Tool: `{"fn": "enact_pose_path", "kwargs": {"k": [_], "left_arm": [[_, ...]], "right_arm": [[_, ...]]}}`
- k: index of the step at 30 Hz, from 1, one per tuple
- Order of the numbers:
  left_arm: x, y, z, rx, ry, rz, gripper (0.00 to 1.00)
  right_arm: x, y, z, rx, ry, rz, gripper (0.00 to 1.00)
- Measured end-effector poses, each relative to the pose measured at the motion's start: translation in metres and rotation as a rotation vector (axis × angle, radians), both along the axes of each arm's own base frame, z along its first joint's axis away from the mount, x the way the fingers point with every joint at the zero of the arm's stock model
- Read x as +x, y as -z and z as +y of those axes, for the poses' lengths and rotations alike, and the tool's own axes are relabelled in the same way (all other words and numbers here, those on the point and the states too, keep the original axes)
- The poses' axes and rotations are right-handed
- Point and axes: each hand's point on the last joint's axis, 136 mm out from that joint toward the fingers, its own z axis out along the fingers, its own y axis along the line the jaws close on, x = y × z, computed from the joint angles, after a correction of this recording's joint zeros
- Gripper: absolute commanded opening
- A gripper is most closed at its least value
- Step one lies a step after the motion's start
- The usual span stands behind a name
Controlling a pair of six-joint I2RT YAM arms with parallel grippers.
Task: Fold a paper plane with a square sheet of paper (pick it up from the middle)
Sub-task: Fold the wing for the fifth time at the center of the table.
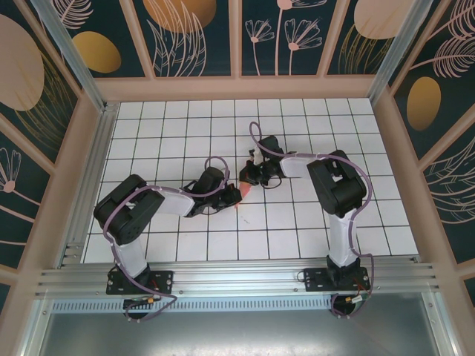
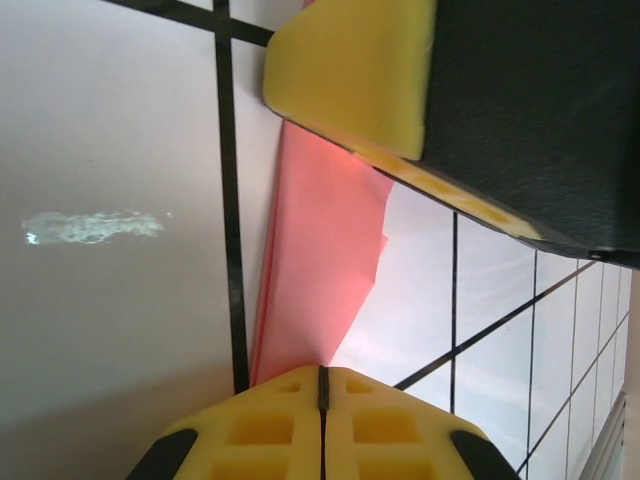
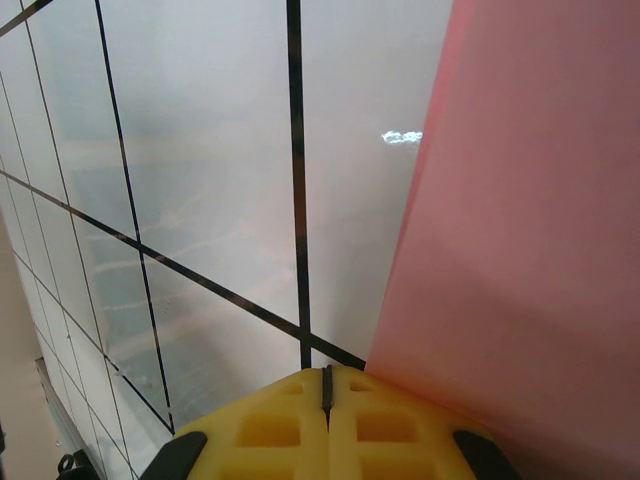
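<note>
1 white black-gridded tabletop (image 1: 297,237), pink paper (image 2: 320,260) mid-table, floral wall panels (image 1: 185,37) around.

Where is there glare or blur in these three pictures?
Left wrist view: a smeared glare streak on the white table, while the pink paper looks fairly sharp. Right wrist view: a small glint on the table; the paper's edge near the lens is soft. Top external view: even light, sharp grid lines, no strong glare.

No readable text, no labels or numbers, wall panels (image 1: 193,37) (plant drawings, wordless)
</note>
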Motion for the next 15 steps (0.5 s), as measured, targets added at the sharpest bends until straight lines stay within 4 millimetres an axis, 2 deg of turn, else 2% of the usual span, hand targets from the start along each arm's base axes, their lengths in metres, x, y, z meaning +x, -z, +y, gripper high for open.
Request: {"fn": "enact_pose_path", "kwargs": {"k": [15], "left_arm": [[-0.0022, 0.0019, -0.0004, 0.021, 0.037, -0.013, 0.06]], "right_arm": [[0.0005, 0.0003, 0.0002, 0.005, -0.001, 0.005, 0.00]]}}
